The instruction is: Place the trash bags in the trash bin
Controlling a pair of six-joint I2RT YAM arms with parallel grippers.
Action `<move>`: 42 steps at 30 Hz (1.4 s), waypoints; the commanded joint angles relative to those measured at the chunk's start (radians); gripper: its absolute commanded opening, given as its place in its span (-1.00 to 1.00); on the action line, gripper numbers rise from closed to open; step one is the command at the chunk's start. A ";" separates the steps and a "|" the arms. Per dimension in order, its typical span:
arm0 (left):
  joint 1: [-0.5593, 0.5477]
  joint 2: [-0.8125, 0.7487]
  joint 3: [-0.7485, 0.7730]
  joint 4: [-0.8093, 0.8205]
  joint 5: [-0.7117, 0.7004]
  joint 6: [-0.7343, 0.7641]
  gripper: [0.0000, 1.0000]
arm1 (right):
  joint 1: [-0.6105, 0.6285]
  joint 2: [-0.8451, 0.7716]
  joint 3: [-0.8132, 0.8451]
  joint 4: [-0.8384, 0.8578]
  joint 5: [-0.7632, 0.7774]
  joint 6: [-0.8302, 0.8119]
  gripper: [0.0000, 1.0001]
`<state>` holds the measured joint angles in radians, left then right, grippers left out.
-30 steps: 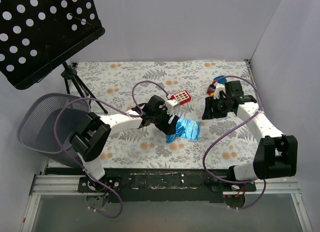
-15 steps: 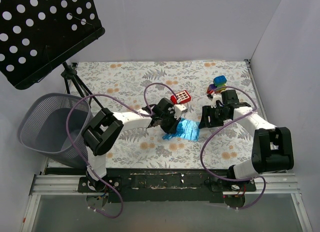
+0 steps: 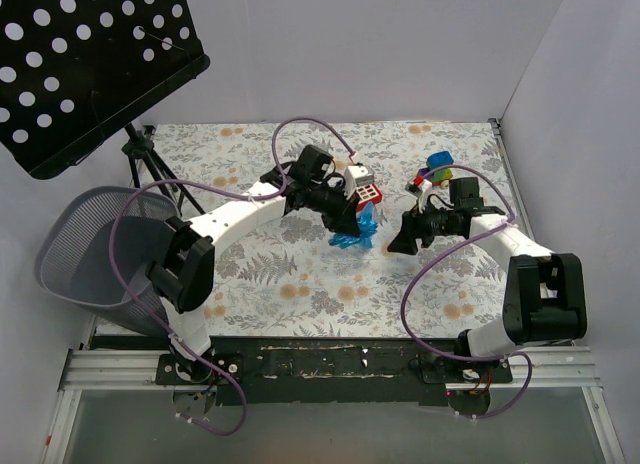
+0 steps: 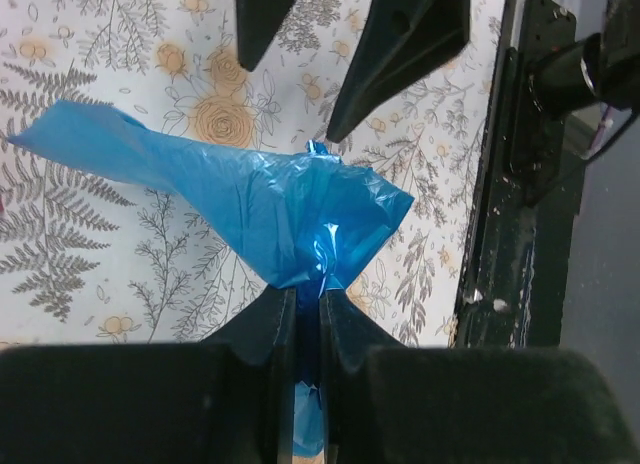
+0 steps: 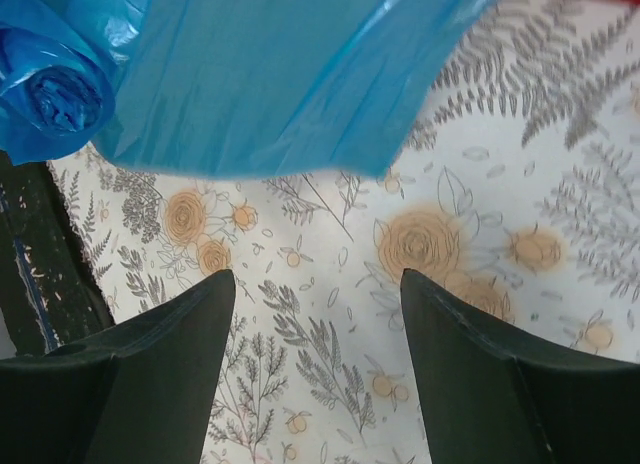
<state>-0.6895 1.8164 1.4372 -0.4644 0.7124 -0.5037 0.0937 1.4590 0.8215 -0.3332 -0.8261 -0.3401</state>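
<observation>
The trash bag (image 4: pixel 270 199) has been clamped in the left tool (image 4: pixel 308 306) and drawn up toward the far edge of the tabletop (image 3: pixel 280 284). The right tool (image 5: pixel 318 284) has been spread wider, empty.

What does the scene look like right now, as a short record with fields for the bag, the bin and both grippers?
trash bag: blue film, mid-table, outside the bin
trash bin: grey mesh, far left, apart from the bag
left gripper: shut on the trash bag, pinching a gathered edge
right gripper: open, holding nothing, facing the bag
nearby: red block beside the bag
</observation>
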 commanded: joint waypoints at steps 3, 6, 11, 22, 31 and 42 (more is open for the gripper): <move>0.039 0.040 0.219 -0.383 0.116 0.315 -1.00 | -0.002 0.017 0.067 0.069 -0.202 -0.191 0.51; 0.042 0.058 0.342 -0.517 0.084 0.453 -1.00 | -0.002 0.044 0.079 0.140 -0.275 -0.117 0.61; 0.042 0.026 0.397 -0.637 0.024 0.614 -1.00 | -0.002 0.063 0.070 0.363 -0.318 0.111 0.70; 0.039 -0.072 0.371 -0.665 -0.077 0.786 -1.00 | 0.037 0.098 0.178 0.335 -0.374 -0.028 0.75; 0.039 -0.143 0.307 -0.588 -0.163 0.834 -1.00 | 0.083 0.190 0.304 0.261 -0.349 -0.155 0.75; 0.039 -0.212 0.224 -0.591 -0.226 0.864 -1.00 | 0.110 0.117 0.389 0.109 -0.306 -0.306 0.77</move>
<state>-0.6498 1.6848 1.6913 -1.0634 0.5125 0.3241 0.1974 1.6543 1.1557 -0.1352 -1.1316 -0.5400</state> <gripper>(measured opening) 0.057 0.871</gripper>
